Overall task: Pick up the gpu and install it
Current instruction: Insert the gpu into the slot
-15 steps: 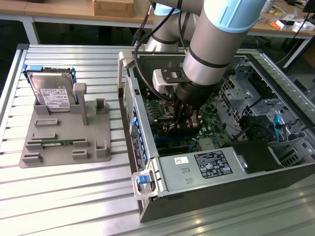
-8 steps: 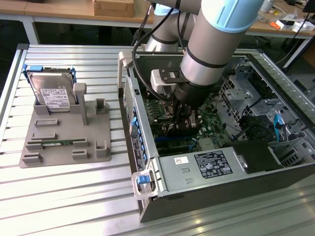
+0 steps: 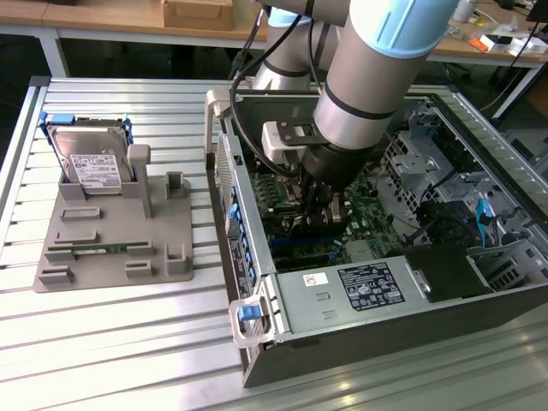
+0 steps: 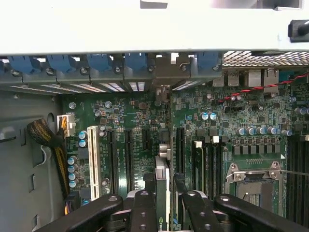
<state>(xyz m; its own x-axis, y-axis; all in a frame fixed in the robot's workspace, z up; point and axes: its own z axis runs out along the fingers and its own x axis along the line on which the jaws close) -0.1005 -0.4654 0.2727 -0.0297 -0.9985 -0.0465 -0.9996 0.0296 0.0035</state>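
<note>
Inside computer case [image 3: 360,342], tool [image 4: 164,203] grips edge-on gpu [image 4: 162,179].

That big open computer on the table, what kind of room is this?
Probably a robotics lab or workshop. A robot arm reaches into an open computer case set on a metal table, a grey holder keeps a hard drive ready, and wooden workbenches stand behind.

Even overhead light glares off the aluminium table [image 3: 128,342]; the computer case [image 3: 360,342] interior sits shadowed, sharply focused.
</note>
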